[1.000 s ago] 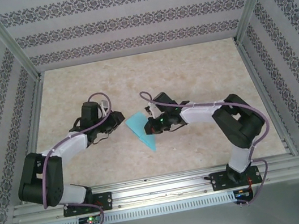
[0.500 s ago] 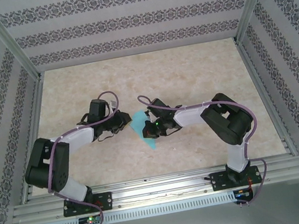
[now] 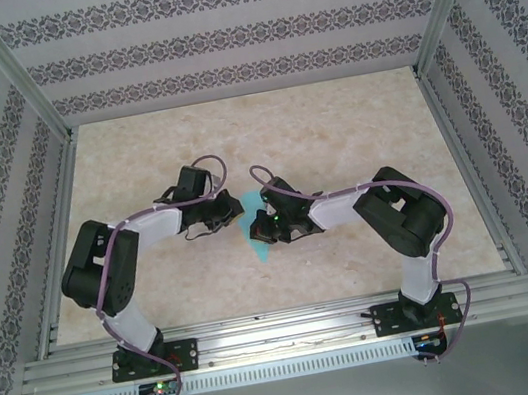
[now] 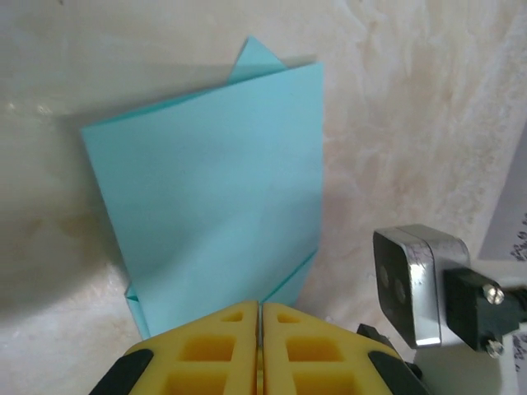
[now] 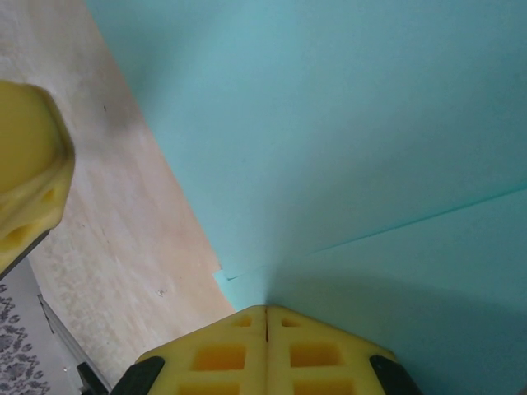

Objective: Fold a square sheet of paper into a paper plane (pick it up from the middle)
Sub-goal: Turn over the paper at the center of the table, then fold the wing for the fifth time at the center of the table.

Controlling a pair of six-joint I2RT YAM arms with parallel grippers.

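The square sheet of paper (image 3: 261, 249), turquoise and folded into a smaller angular shape with layered flaps, sits at the table's middle between both grippers. In the left wrist view the paper (image 4: 214, 197) rises from my left gripper (image 4: 260, 306). Its yellow jaws are pressed together, and a flap edge runs straight into their seam. My right gripper (image 5: 266, 311) is also shut, with the paper (image 5: 346, 123) and its crease lines meeting at the tips. From above, the left gripper (image 3: 229, 211) and right gripper (image 3: 261, 228) nearly touch and hide most of the sheet.
The beige marbled table (image 3: 333, 125) is boxed in by patterned walls and aluminium posts (image 3: 22, 86). The right wrist's silver camera block (image 4: 416, 284) sits close beside the left fingers. A left fingertip (image 5: 29, 173) shows at the right wrist view's edge.
The left gripper moved right to the paper and shut. The right gripper shifted slightly left, staying shut. Less of the sheet shows from above now.
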